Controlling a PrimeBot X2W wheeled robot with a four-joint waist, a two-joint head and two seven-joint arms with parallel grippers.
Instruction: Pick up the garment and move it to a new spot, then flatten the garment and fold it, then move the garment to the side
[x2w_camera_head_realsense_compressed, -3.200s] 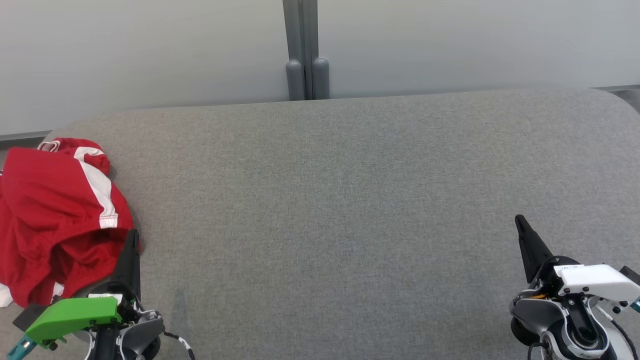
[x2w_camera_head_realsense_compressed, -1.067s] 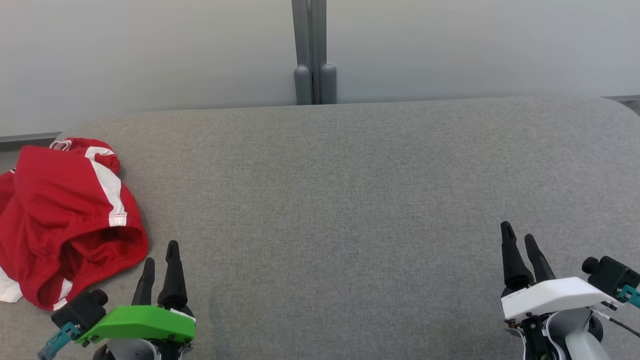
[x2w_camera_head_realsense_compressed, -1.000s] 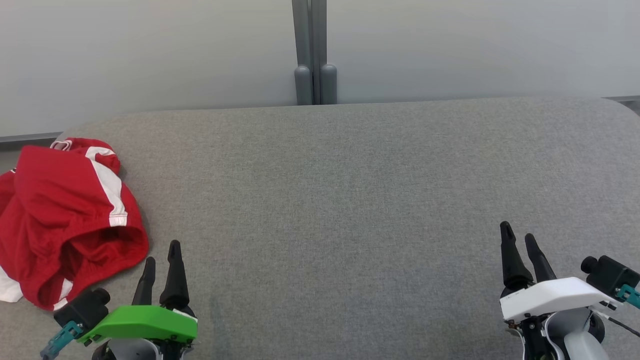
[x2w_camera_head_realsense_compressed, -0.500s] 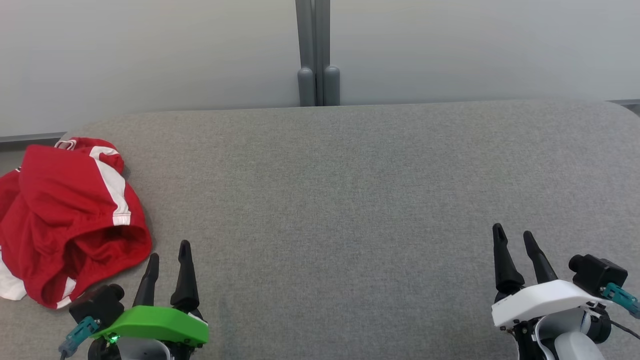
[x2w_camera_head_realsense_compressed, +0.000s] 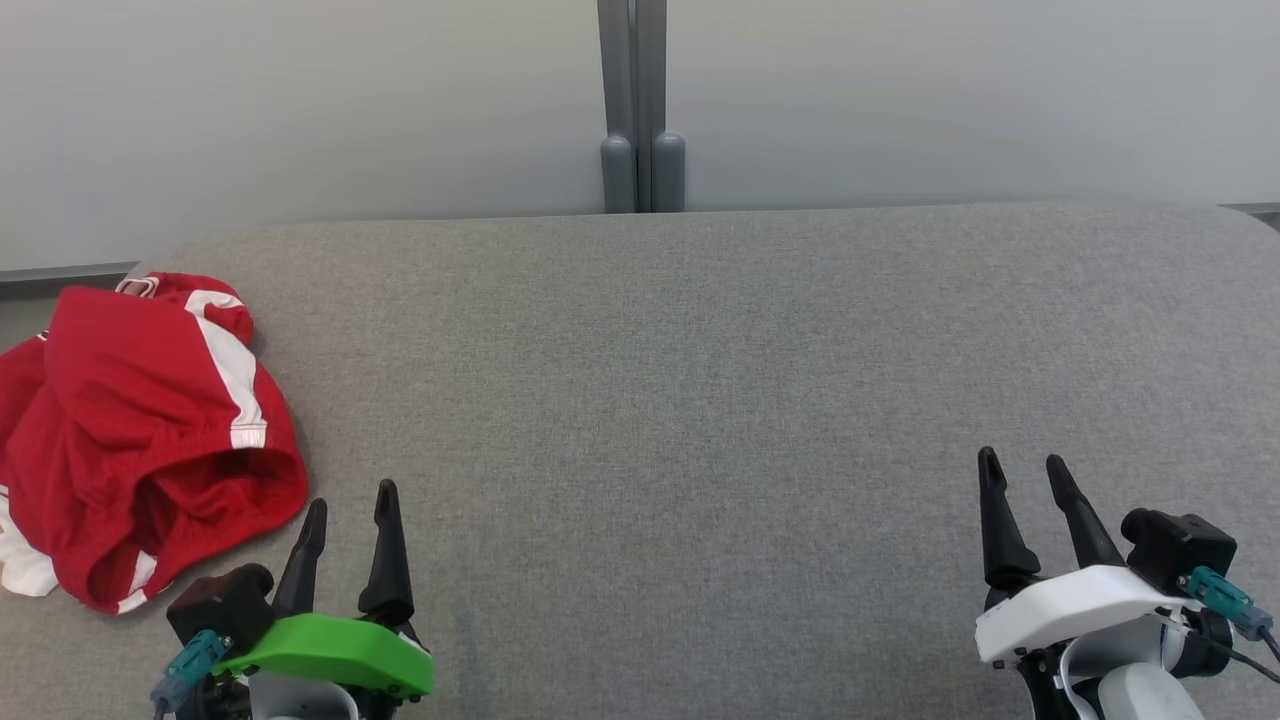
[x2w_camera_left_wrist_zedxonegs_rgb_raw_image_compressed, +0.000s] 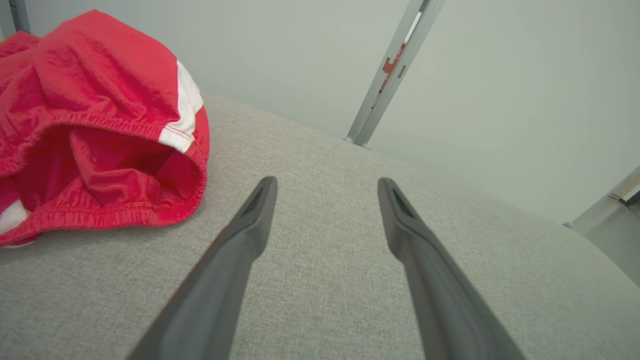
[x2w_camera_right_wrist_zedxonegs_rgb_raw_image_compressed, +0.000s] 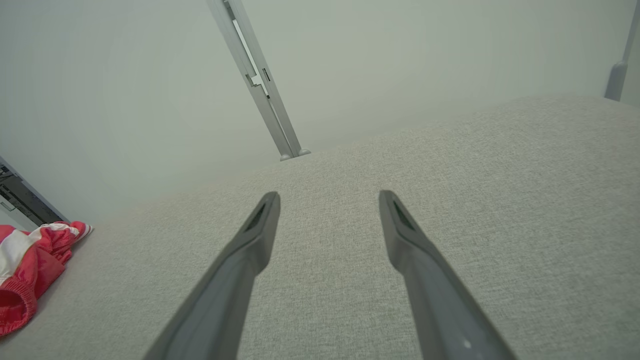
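The garment (x2w_camera_head_realsense_compressed: 130, 430), red shorts with white side stripes, lies crumpled at the left end of the grey table (x2w_camera_head_realsense_compressed: 700, 400); it also shows in the left wrist view (x2w_camera_left_wrist_zedxonegs_rgb_raw_image_compressed: 90, 130) and small in the right wrist view (x2w_camera_right_wrist_zedxonegs_rgb_raw_image_compressed: 30, 265). My left gripper (x2w_camera_head_realsense_compressed: 350, 495) stands open just right of the garment's lower edge, apart from it, nothing between its fingers (x2w_camera_left_wrist_zedxonegs_rgb_raw_image_compressed: 250, 220). My right gripper (x2w_camera_head_realsense_compressed: 1022, 468) stands open at the lower right, far from the garment, over bare table.
A pale wall runs behind the table, with a grey upright post (x2w_camera_head_realsense_compressed: 640, 110) at its middle. The table's far corners are rounded. The garment's left part hangs past the table's left edge.
Both grippers have turned so that both fingers show, and the left one has come off the garment's edge. The camera has shifted a little, sliding the scene rightward.
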